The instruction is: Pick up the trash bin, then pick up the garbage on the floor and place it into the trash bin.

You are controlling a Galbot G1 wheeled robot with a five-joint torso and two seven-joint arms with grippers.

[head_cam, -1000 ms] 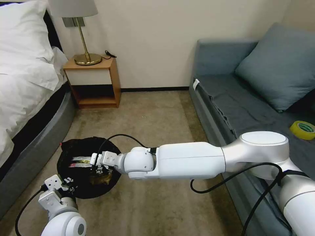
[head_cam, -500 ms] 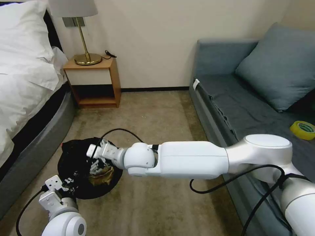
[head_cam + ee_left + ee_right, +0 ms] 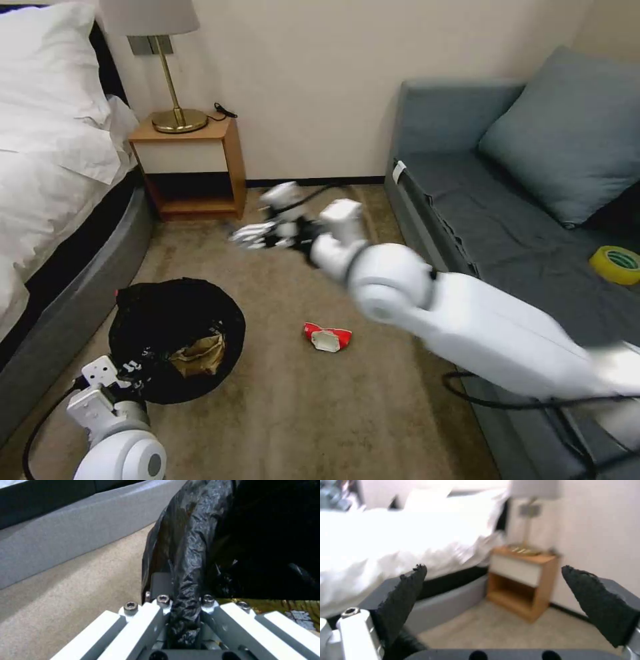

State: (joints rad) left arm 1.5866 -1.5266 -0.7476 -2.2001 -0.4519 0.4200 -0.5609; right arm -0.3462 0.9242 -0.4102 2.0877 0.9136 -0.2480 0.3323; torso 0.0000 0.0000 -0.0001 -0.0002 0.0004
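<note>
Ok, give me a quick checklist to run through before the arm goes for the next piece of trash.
1. Left pincer clamped on the trash bin bag rim: ok.
2. Right pincer open and empty: ok.
3. Right pincer clear of the bin, up over the carpet near the nightstand: ok.
4. Red-and-white packet lying free on the carpet beside the bin: ok.
5. Brown paper bag inside the bin: ok.
6. Bottle and wrapper in the bin: cannot tell.
</note>
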